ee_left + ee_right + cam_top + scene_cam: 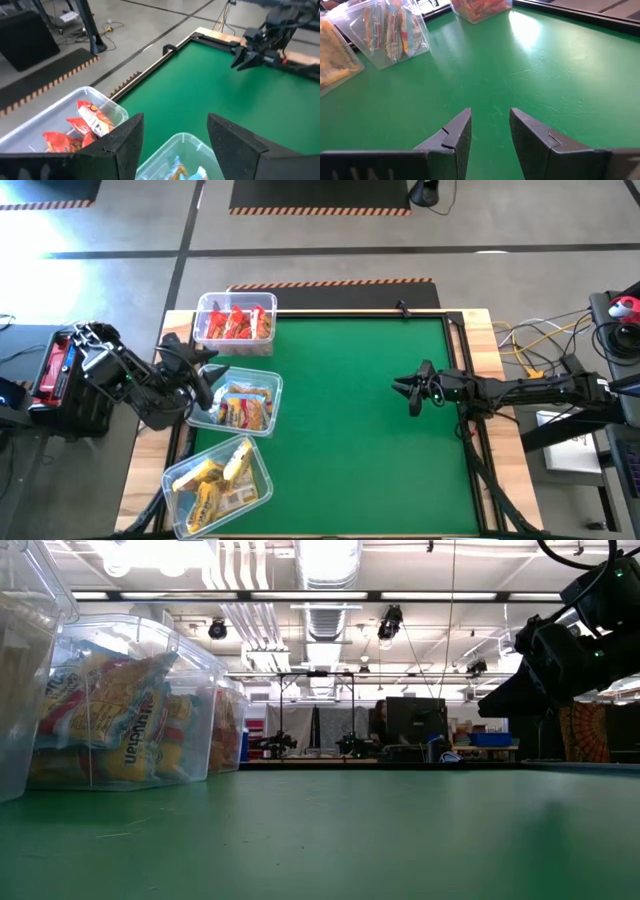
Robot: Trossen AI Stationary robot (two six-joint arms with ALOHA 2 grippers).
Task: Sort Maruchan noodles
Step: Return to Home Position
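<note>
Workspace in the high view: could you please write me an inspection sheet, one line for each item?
Surface: green table top; no packets loose on it.
Job's things: red noodle packets in top clear plastic bin; orange-with-blue noodle packets in middle clear plastic bin; yellow noodle packets in bottom clear plastic bin.
Clutter: nothing seen.
Grippers: left gripper at the table's left edge by the top and middle bins, jaws open, empty; right gripper over bare green at the table's right, jaws open, empty.
Cables: yellow and orange cables beyond the right edge.
Surroundings: grey floor, striped hazard strip behind the table.
</note>
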